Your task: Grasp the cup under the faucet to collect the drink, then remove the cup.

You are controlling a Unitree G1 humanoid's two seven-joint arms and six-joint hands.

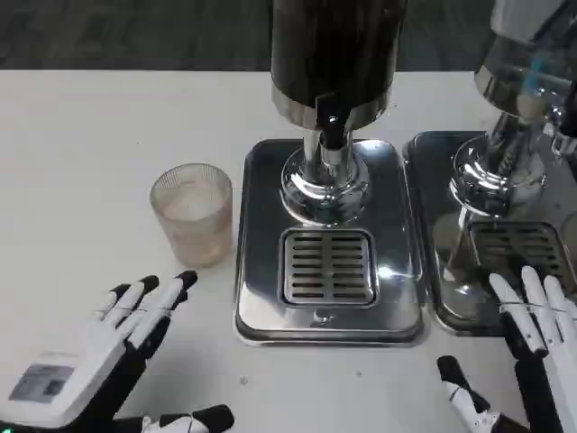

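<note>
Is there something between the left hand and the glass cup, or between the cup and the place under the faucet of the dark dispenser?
Nothing visible blocks either path. The left hand hovers open over bare table just below the cup. The cup stands left of the steel tray; only the tray's low rim lies between it and the drip grate under the faucet.

- The desk [90, 135] is white, and its far edge runs across the top of the view.
- A ribbed, translucent cup [191, 215] stands upright on the desk, left of centre, just beside the left rim of the middle tray and apart from it.
- A steel drip tray [257, 271] with a slotted grate lies at the centre, bearing a dark drink dispenser [332, 54] on a chrome foot.
- A second steel tray [424, 180] lies just beside it towards the right edge, bearing another dispenser [518, 63].
</note>
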